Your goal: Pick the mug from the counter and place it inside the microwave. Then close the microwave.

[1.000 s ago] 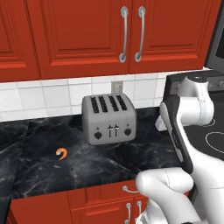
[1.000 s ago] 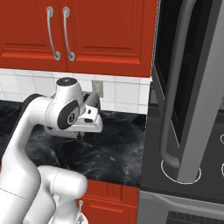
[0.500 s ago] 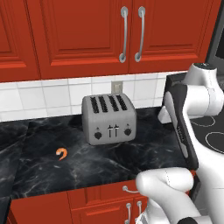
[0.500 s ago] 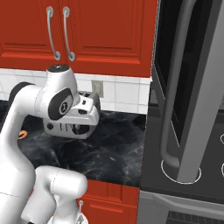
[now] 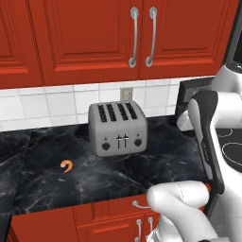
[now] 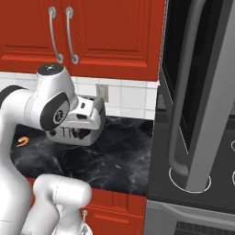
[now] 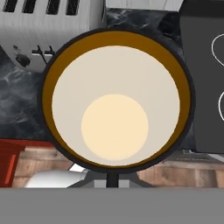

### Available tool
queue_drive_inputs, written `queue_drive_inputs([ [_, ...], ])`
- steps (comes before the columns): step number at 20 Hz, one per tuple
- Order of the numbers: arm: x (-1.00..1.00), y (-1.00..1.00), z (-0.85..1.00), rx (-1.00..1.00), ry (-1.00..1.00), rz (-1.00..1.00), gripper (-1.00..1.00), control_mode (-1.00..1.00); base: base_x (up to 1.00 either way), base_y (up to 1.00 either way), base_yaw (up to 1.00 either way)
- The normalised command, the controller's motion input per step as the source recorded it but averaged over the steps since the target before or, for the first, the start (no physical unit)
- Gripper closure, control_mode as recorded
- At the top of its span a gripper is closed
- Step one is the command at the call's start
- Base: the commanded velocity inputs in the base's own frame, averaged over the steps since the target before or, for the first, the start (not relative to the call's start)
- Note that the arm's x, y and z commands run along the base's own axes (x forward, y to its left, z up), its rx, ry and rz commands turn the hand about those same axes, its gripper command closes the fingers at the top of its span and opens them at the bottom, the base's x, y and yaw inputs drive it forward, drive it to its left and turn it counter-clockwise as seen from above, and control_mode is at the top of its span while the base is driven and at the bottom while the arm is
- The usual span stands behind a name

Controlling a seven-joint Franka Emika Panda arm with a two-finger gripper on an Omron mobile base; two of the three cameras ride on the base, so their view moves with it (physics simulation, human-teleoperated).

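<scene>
The mug [image 7: 116, 98] is seen from straight above in the hand view, with a dark rim, a brown inner wall and a cream bottom. My gripper [image 7: 112, 175] is shut on its handle and holds it in the air over the counter's [image 7: 26, 100] front edge. In the right base view my hand [image 6: 88, 114] hangs in front of the toaster, and the mug is hidden behind it. The microwave's door [image 6: 206, 87] stands open at the right, with its steel bar handle [image 6: 183, 92] towards me. Its inside is out of view.
A silver four-slot toaster [image 5: 118, 127] stands on the black marble counter [image 5: 94, 175] by the tiled wall. An orange shrimp-like item [image 5: 66, 165] lies to its left. The black stovetop [image 6: 183, 188] with white rings lies under the open door. Red cabinets [image 5: 137, 38] hang above.
My arm has risen and swung to the right, towards the stove side, and the hand has turned. The mug stays in my grip. The toaster and the orange item have not moved.
</scene>
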Motion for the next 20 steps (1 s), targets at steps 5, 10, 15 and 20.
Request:
queue_drive_inputs([
  [5, -0.21, 0.11, 0.00, 0.00, -0.14, -0.03, 1.00, -1.00, 0.00, 0.00, 0.00],
  [10, -0.22, 0.08, 0.00, 0.00, -0.02, -0.02, 1.00, -1.00, 0.00, 0.00, 0.00],
  [15, -0.34, 0.08, 0.00, 0.00, -0.05, -0.01, 1.00, -1.00, 0.00, 0.00, 0.00],
  [20, -0.30, 0.00, 0.01, 0.00, -0.15, -0.02, 1.00, -1.00, 0.00, 0.00, 0.00],
])
